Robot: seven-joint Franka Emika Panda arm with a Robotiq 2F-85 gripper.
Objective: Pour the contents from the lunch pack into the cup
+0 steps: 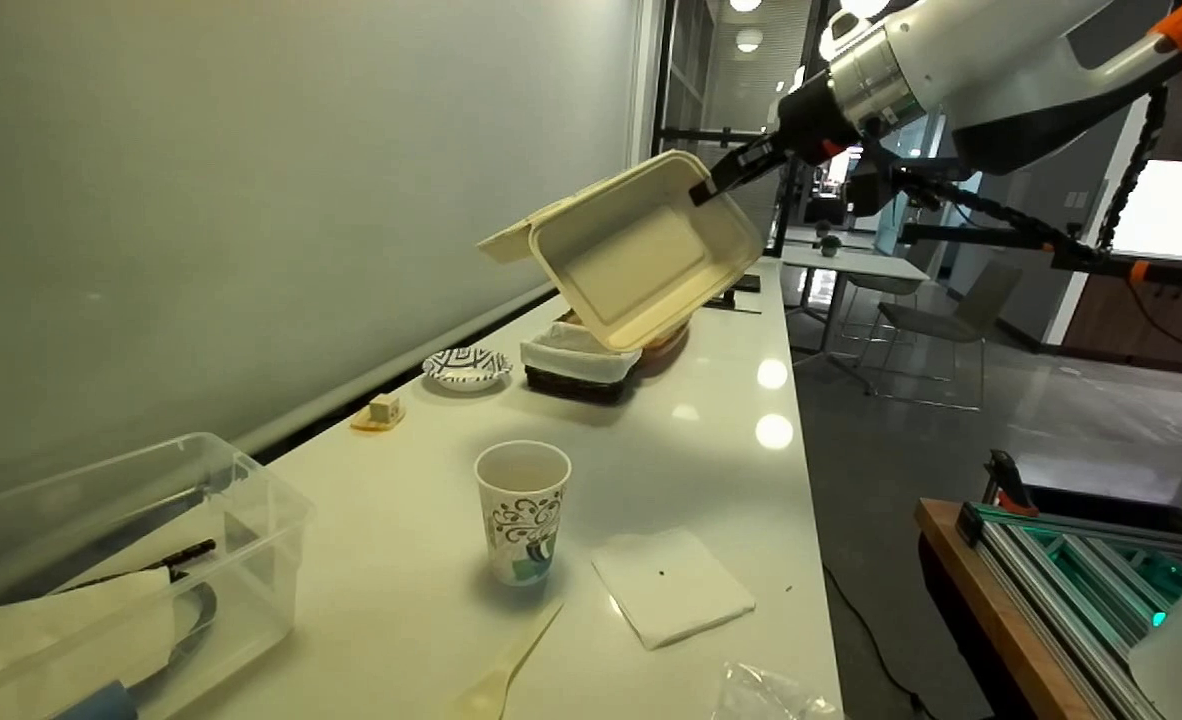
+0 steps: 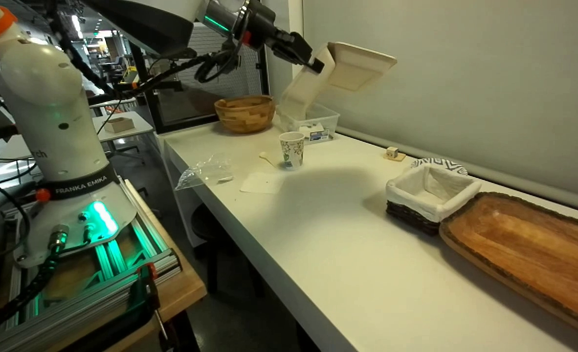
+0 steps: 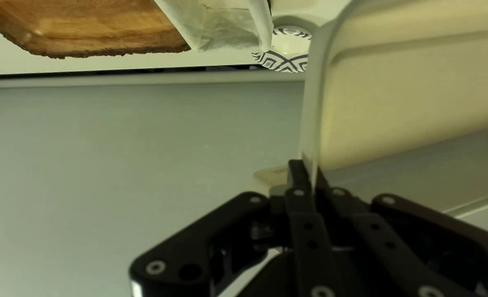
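Observation:
The lunch pack is a beige clamshell box, open and steeply tilted in the air above the counter. It also shows in an exterior view and in the wrist view. Its visible inside looks bare, except for a blurred brownish spot at the right edge of the wrist view. My gripper is shut on the pack's rim wall, with the wall between the fingertips. The white printed cup stands upright on the counter, apart from and lower than the pack; it also shows in an exterior view. Its bottom is hidden.
A clear plastic bin, a napkin, a spoon and plastic wrap lie around the cup. A lined basket, wooden tray, patterned plate, small block and wooden bowl also stand on the counter.

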